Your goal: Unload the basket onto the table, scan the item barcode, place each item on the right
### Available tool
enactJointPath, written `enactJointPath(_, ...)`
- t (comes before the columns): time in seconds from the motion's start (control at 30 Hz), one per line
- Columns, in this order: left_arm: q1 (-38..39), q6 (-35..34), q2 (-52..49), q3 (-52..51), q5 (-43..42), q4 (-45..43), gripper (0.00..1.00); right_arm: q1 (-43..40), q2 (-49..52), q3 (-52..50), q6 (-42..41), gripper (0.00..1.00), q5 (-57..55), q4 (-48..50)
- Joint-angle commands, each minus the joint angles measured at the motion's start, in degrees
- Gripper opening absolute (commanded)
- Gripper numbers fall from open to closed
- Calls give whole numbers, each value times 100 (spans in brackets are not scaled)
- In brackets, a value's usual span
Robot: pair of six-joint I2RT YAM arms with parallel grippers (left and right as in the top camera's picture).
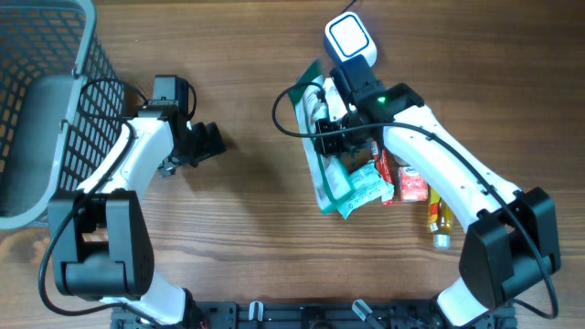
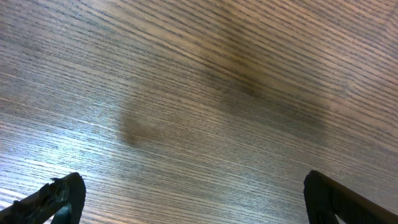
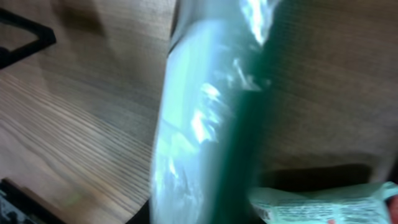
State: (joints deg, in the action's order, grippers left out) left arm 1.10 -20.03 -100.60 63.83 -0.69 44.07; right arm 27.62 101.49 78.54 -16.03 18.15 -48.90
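A long green and white packet (image 1: 327,178) is tilted up off the table at mid right, at my right gripper's fingers. In the right wrist view this packet (image 3: 205,118) fills the middle as a blurred green and white band, and my own fingers are hidden, so I cannot tell how the jaws stand. The white barcode scanner (image 1: 350,38) stands just behind the right wrist. My left gripper (image 1: 208,142) hovers open over bare wood at mid left; its fingertips (image 2: 65,196) stand far apart with nothing between them.
A pale green packet (image 1: 364,189), red packets (image 1: 409,180) and a small yellow bottle (image 1: 440,219) lie to the right of the long packet. A grey mesh basket (image 1: 64,82) fills the far left. A black cable (image 1: 281,114) loops beside the scanner.
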Motion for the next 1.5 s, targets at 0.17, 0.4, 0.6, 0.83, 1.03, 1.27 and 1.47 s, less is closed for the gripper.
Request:
enactJointPath(0.17, -31, 26, 83, 68, 76, 4, 100, 2, -68, 127, -57, 93, -208, 195)
enactJointPath(0.4, -31, 26, 83, 68, 79, 4, 100, -269, -1139, 702, -63, 100, -420, 400)
enactJointPath(0.6, -31, 26, 83, 68, 79, 4, 100, -273, -1189, 695, -66, 100, -420, 472)
enactJointPath(0.83, -31, 26, 83, 68, 79, 4, 100, -273, -1182, 691, -66, 100, -420, 472)
enactJointPath(1.03, -31, 26, 83, 68, 79, 4, 100, -273, -1182, 691, -68, 100, -420, 472)
enactJointPath(1.27, -31, 26, 83, 68, 79, 4, 100, -273, -1217, 684, -66, 99, -420, 470)
enactJointPath(1.47, -31, 26, 83, 68, 79, 4, 100, -273, -2131, 684, 404, 100, -1569, 463)
